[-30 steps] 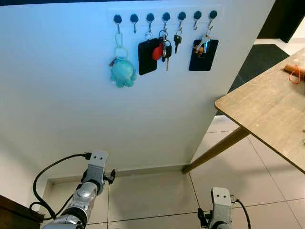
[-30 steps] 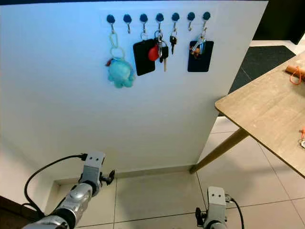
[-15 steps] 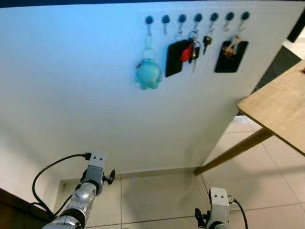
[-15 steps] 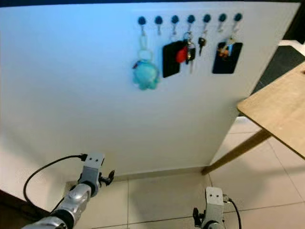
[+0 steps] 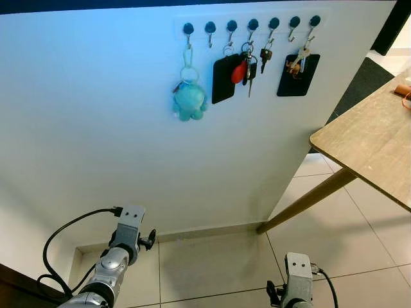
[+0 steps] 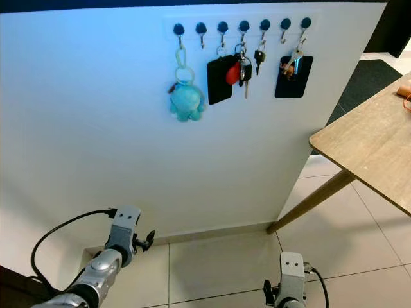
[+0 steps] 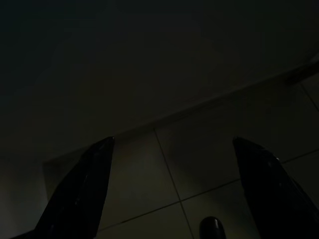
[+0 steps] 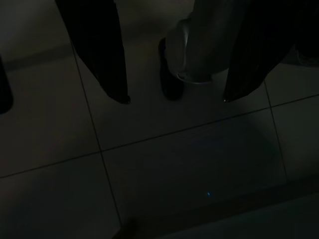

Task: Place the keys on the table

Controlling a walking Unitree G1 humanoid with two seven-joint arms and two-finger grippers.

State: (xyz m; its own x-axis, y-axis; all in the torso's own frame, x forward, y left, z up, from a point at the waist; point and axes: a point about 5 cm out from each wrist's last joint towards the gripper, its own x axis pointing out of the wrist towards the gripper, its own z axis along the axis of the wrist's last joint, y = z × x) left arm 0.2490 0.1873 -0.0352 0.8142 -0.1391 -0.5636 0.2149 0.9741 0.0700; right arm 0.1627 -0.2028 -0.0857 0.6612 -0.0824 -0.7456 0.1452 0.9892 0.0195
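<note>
Several key bunches hang from a row of dark hooks (image 5: 252,24) high on a white wall panel. One bunch has a teal plush toy (image 5: 189,101), one a black card holder with a red fob (image 5: 232,73), one is a small dark key (image 5: 264,56), and one hangs over a black holder (image 5: 298,65). The wooden table (image 5: 369,151) stands to the right. Both arms hang low over the tiled floor, far below the keys: left arm (image 5: 123,246), right arm (image 5: 297,285). My left gripper (image 7: 172,144) and right gripper (image 8: 175,99) are open and hold nothing.
An orange and tan object (image 5: 404,90) lies at the table's far edge. A slanted table leg (image 5: 308,200) reaches the floor near the panel's corner. A dark mat (image 5: 363,83) lies behind the panel. A dark furniture edge (image 5: 16,290) sits at bottom left.
The head camera has swung, so the wall and table shifted sideways in the picture. The keys still hang on their hooks and both arms hang as before.
</note>
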